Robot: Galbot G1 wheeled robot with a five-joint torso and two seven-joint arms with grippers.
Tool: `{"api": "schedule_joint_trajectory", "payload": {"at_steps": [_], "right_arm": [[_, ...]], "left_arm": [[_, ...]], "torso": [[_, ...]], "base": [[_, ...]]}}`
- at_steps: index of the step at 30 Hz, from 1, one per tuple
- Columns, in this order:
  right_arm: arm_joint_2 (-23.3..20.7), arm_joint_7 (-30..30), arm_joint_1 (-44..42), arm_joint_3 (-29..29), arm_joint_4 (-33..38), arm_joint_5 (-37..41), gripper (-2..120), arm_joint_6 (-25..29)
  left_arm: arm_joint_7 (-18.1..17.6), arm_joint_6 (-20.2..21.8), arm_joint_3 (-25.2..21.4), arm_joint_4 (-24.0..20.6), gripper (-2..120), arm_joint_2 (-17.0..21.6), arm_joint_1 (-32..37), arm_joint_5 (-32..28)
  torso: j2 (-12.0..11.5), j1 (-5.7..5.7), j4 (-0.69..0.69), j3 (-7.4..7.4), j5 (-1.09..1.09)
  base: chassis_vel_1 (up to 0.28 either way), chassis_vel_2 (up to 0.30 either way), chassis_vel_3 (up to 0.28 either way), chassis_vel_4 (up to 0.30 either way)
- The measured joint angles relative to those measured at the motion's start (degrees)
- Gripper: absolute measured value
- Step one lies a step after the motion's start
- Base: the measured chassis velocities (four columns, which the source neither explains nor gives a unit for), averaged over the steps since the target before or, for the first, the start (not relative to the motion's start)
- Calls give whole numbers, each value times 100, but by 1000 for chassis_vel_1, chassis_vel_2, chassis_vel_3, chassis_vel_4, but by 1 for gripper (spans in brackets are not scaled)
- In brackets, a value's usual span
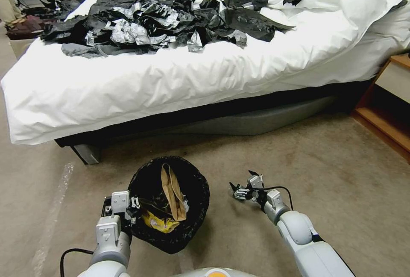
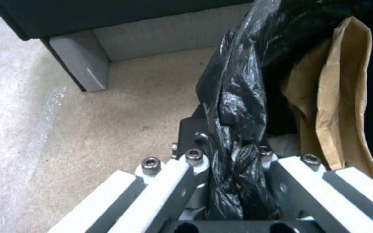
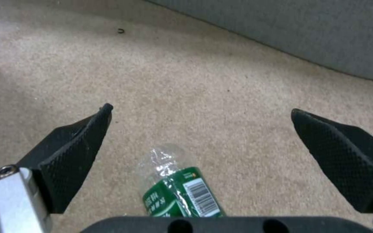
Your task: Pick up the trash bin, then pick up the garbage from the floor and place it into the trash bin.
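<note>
Left hand (image 1: 133, 208): clamped on the trash bin (image 1: 171, 202) rim, beside the bed (image 1: 171, 76). Right hand (image 3: 201, 129): fingers apart, crushed green-labelled bottle (image 3: 180, 191) lying on the carpet between them.

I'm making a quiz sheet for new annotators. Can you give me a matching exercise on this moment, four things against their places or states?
Things:
1. left gripper
2. right gripper
3. plastic bottle
4. brown paper bag

States:
A. standing inside the trash bin
B. lying on the carpet between open fingers
C. shut on the bin's bag-lined rim
D. open, low over the floor

Pairs: 1-C, 2-D, 3-B, 4-A
</note>
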Motion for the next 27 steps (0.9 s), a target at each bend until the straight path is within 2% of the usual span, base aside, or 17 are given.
{"api": "schedule_joint_trajectory", "payload": {"at_steps": [27], "right_arm": [[167, 226, 228, 108, -836, 27, 100, 76]], "left_arm": [[25, -101, 5, -48, 2, -14, 57, 54]], "torso": [[0, 0, 0, 0, 0]], "base": [[0, 0, 0, 0]]}}
